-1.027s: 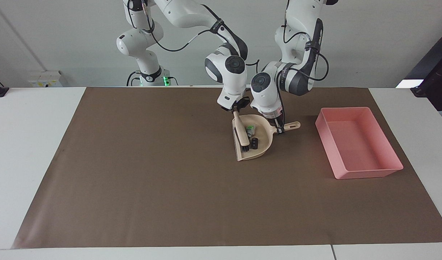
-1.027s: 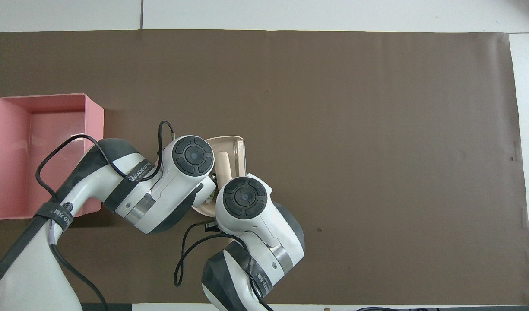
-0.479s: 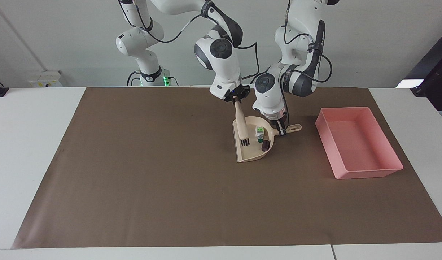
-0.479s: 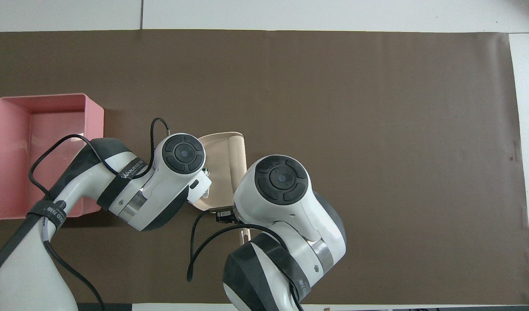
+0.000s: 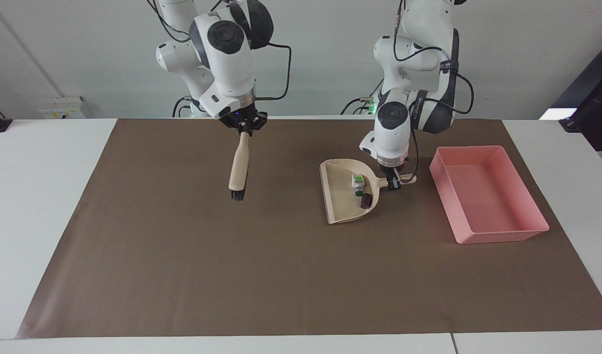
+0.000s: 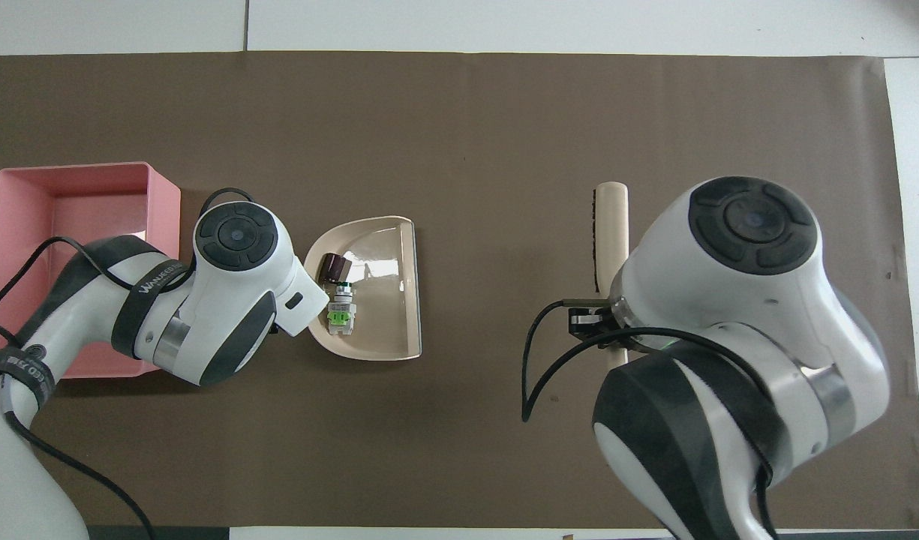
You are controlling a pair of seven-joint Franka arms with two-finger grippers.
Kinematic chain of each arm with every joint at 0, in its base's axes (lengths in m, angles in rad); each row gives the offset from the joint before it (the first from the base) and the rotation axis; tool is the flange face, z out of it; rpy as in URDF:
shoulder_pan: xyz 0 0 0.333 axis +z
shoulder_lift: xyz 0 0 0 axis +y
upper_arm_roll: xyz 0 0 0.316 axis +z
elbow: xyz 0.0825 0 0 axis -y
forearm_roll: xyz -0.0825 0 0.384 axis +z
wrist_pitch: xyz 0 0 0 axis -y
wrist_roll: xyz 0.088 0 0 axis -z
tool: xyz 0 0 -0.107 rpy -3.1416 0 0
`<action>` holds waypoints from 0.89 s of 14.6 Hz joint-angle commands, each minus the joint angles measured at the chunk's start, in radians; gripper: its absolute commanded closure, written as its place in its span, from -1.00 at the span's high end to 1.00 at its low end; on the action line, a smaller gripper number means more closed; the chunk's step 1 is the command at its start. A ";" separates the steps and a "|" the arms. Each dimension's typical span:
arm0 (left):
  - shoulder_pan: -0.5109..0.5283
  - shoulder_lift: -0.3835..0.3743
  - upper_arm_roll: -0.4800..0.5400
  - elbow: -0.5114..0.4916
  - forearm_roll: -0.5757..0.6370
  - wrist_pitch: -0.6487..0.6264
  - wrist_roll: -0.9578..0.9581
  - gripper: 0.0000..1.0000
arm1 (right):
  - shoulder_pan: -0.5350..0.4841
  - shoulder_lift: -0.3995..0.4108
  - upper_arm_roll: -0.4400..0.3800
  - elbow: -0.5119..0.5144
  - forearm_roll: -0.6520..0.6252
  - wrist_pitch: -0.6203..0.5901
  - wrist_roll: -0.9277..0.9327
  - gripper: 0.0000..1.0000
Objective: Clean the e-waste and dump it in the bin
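The beige dustpan (image 5: 337, 201) is on the brown mat, beside the pink bin (image 5: 497, 236). Both pieces of e-waste lie in the pan at its handle end: the white piece with the green end (image 5: 357, 181) and the dark block (image 5: 364, 199). My left gripper (image 5: 393, 179) is shut on the dustpan's handle. My right gripper (image 5: 243, 129) is shut on the handle of a beige brush (image 5: 238, 167), which hangs bristles down over the mat toward the right arm's end. In the overhead view the pan (image 6: 384, 315), white piece (image 6: 340, 315), dark block (image 6: 334, 266), bin (image 6: 163, 210) and brush (image 6: 609, 225) show; both wrists hide the fingers.
The brown mat (image 5: 232, 275) covers most of the white table (image 5: 40, 196). The bin stands at the left arm's end of the mat and nothing shows inside it. The brush hangs well apart from the dustpan.
My right gripper lifted the brush out of the dustpan and carried it toward the right arm's end. The two pieces slid to the pan's handle end. The pan shifted slightly toward the bin.
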 commanded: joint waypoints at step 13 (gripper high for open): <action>0.597 -0.041 0.008 0.336 -0.244 -0.254 0.735 -1.00 | -0.597 -0.052 0.016 -0.447 -0.142 0.420 -0.684 -0.96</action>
